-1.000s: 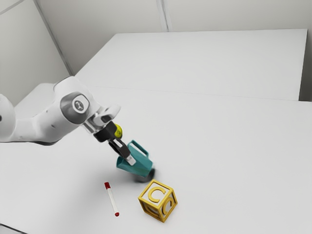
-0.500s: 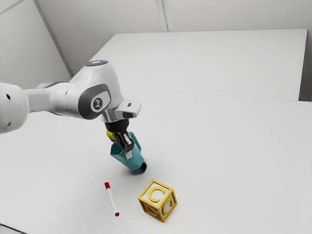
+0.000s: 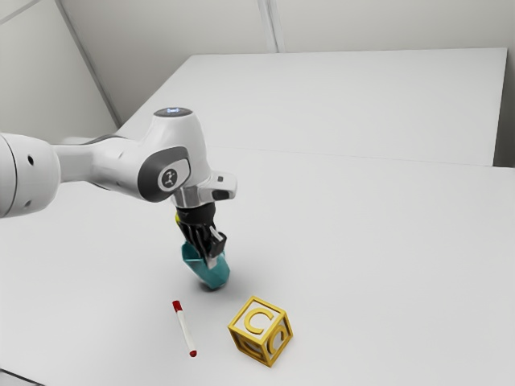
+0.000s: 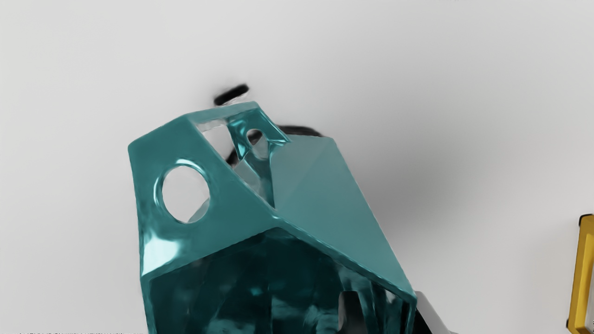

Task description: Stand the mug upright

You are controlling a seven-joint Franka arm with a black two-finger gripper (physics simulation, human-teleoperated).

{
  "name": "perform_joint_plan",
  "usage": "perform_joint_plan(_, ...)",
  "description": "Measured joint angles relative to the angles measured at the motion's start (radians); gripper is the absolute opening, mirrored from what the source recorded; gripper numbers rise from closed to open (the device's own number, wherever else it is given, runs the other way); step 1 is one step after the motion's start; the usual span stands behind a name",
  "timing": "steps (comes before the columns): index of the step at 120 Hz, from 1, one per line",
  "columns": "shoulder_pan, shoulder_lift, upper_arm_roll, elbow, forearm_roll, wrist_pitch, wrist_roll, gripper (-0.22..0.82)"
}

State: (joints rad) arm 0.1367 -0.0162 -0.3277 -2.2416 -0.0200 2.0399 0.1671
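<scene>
A pale tabletop (image 3: 386, 241) carries everything, and over it reaches the white arm (image 3: 121, 165), coming in from the exterior view's left and bending down at the wrist. Under that wrist is the teal mug (image 3: 211, 276), directly below the pincer (image 3: 211, 260) and meeting it at the rim; with only one arm here, the job falls to that one. The pincer is pinching the mug's wall, one finger inside the mouth and its partner outside. The mug's long axis runs slantwise, steep but short of vertical: the open mouth points up and toward the exterior view's left, the base down and toward the exterior view's right. In the wrist view the mouth opens toward the hand, with the handle on the wall beyond it. The view is poor beneath the mug, so in fairness I can't say whether the base touches the tabletop. As I judge it, the work is well along, at the righting step: the next move wants the mouth end eased over toward the exterior view's right until the axis stands plumb, then the base settled flat before letting go. Freed at this lean, it could topple. The yellow letter block (image 3: 259, 331) sits near, well out of contact, then the red-capped marker (image 3: 184, 328), and last a sliver of something yellow (image 3: 178, 218) behind the hand.
</scene>
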Motion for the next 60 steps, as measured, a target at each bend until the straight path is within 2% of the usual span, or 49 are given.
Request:
perform_joint_plan(11,-0.003,-0.005,0.0,0.0,0.002,0.001,-0.025,0.21)
perform_joint_plan(27,-0.007,-0.035,-0.006,0.015,0.003,0.002,-0.054,0.37)
perform_joint_plan(49,-0.016,-0.086,-0.014,0.052,0.004,-0.013,-0.085,0.51)
perform_joint_plan(60,-0.005,-0.103,-0.013,0.13,0.003,-0.053,-0.097,0.54)
